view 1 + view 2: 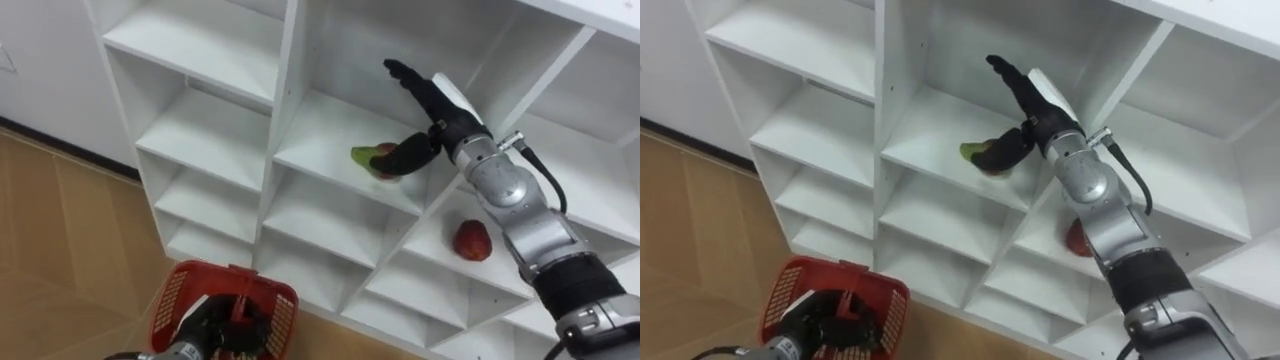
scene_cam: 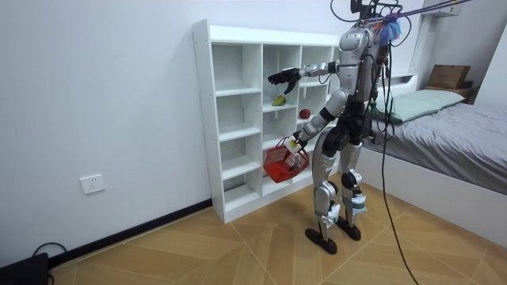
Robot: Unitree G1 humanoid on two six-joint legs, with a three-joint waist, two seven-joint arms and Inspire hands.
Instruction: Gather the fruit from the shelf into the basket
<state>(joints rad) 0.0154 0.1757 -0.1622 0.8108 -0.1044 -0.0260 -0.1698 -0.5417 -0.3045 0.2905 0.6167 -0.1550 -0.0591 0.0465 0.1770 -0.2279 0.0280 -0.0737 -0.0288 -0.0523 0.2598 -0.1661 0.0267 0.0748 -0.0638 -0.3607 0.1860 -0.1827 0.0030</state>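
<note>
A green and red fruit [image 1: 366,157] lies on a middle shelf of the white closet [image 1: 290,110]. My right hand [image 1: 430,100] reaches into that compartment, open, with the fingers straight above the fruit and the thumb hanging down just beside it. A red fruit [image 1: 472,241] sits on the shelf one compartment lower and to the right, under my forearm. My left hand [image 1: 215,322] is low at the front, shut on the handle of a red mesh basket [image 1: 168,296]. In the room view I stand upright facing the closet [image 2: 238,119], basket [image 2: 281,162] below hip height.
The closet has several open white compartments, with vertical dividers close on both sides of my right hand. Wooden floor [image 1: 60,250] lies to the left and below. A bed [image 2: 451,134] stands behind me in the room view.
</note>
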